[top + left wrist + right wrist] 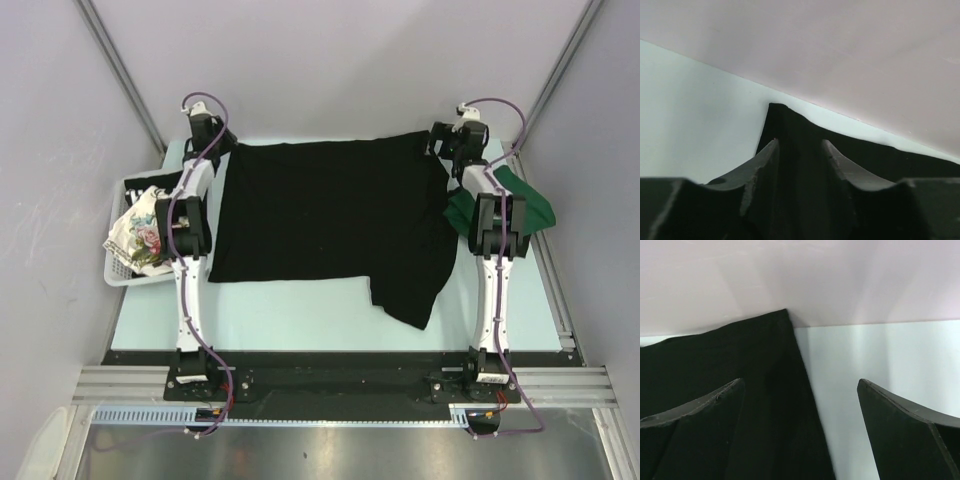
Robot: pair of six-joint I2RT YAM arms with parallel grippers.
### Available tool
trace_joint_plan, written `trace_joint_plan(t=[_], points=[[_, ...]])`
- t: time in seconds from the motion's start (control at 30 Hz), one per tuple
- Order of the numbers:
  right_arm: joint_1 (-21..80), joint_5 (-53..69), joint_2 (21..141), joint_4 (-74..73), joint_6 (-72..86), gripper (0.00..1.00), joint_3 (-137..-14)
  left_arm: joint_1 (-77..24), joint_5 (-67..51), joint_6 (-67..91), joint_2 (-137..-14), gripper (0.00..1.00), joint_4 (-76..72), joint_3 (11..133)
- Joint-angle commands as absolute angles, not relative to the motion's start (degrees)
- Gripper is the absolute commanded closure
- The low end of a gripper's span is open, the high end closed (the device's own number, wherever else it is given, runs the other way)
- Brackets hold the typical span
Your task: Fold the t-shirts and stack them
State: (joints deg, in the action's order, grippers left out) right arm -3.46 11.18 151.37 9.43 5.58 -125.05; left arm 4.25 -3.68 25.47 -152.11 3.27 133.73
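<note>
1. Large plain black cloth t-shirt (330,215) lies spread flat across the middle of the pale mint table (300,305), between the left arm (188,225) and the right arm (497,225). A flap of it trails toward the near edge on the right.
2. Its far edge runs close along the foot of the grey back wall (330,70). In the right wrist view the far right corner reaches the wall line. In the left wrist view the far left corner stops just short, with a thin strip of table between.
3. Left gripper (800,145) sits low over the far left corner. Its fingers are partly apart, the cloth lies flat between them, and nothing is pinched.
4. Right gripper (800,382) is at the far right corner with its fingers spread wide, one over cloth and the other over bare table. It holds nothing.
5. Open room: a bare band of table between the near hem and the near edge, and a narrower strip to the right of the shirt.
6. Left edge: a white slatted plastic basket (118,272) stands just beside the left arm and holds a white floral-print shirt (140,238). There is dark cloth behind that shirt, too small to make out.
7. Right edge: a dark green shirt (535,205) lies bunched, partly under the right arm, and meets the black shirt's side.
</note>
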Motion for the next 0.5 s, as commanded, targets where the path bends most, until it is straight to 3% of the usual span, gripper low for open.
trace_joint_plan(t=[0.0, 0.13, 0.37, 0.47], points=[[-2.03, 9.32, 135.02, 7.74, 5.89, 0.00, -118.85, 4.48, -1.76, 24.61, -142.39, 0.54, 5.62, 131.59], [0.26, 0.29, 126.22, -2.16, 5.18, 0.00, -113.20, 4.13, -2.89, 24.70, -133.63, 0.50, 7.73, 123.59], [10.36, -21.48, 118.22, -35.55, 4.13, 0.00, -114.53, 1.59, -4.22, 23.29, -116.67, 0.45, 14.41, 104.44], [18.26, -36.27, 110.15, -33.60, 2.46, 0.00, -103.14, -1.13, -2.47, 21.27, -109.97, 0.37, 14.33, 94.77]])
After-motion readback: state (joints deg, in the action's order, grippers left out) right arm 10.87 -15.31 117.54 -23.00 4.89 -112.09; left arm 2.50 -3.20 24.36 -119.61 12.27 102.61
